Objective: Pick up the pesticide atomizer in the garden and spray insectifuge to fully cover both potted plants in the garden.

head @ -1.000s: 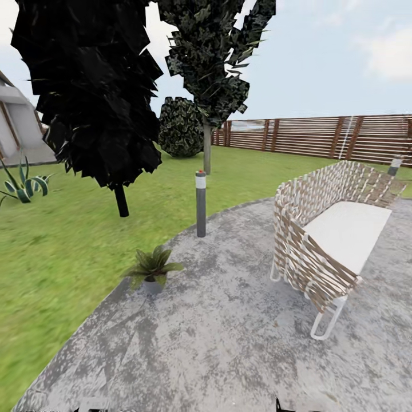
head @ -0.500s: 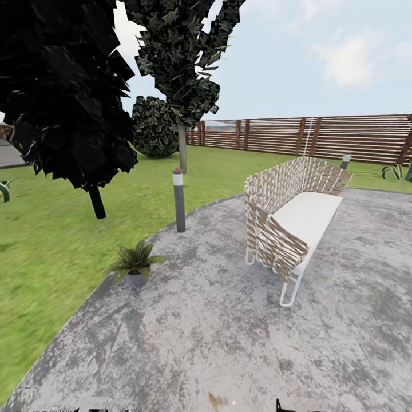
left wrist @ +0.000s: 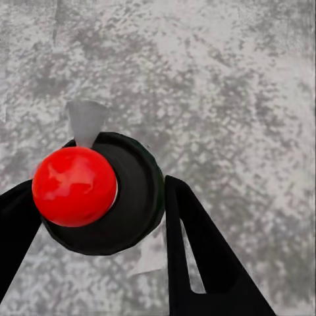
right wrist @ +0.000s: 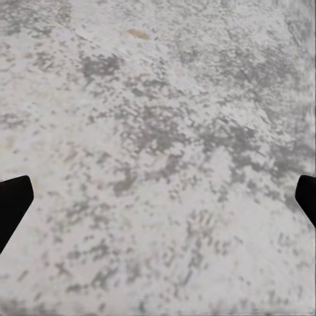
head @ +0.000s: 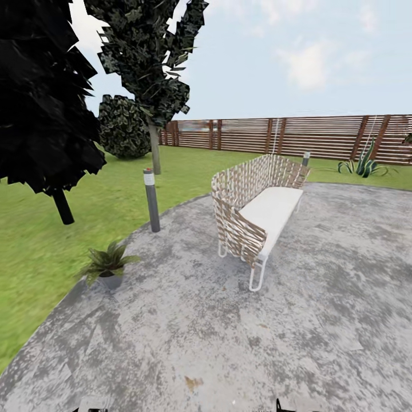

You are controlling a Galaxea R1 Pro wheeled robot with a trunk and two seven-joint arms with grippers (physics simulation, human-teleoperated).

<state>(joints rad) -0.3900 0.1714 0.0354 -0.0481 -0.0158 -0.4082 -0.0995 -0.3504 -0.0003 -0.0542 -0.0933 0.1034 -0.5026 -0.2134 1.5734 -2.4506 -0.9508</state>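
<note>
The left gripper (left wrist: 99,217) has its fingers pinching the atomizer (left wrist: 99,197), so pickup looks done. The right gripper (right wrist: 158,197) has fingers spread, empty. One potted plant (head: 107,264) sits at the patio (head: 229,343) edge by the lawn (head: 34,257); spraying both remains.

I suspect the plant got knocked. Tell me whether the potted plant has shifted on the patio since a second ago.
No. The potted plant sits at the patio edge, same gap to the lamp post; the camera turned.
</note>
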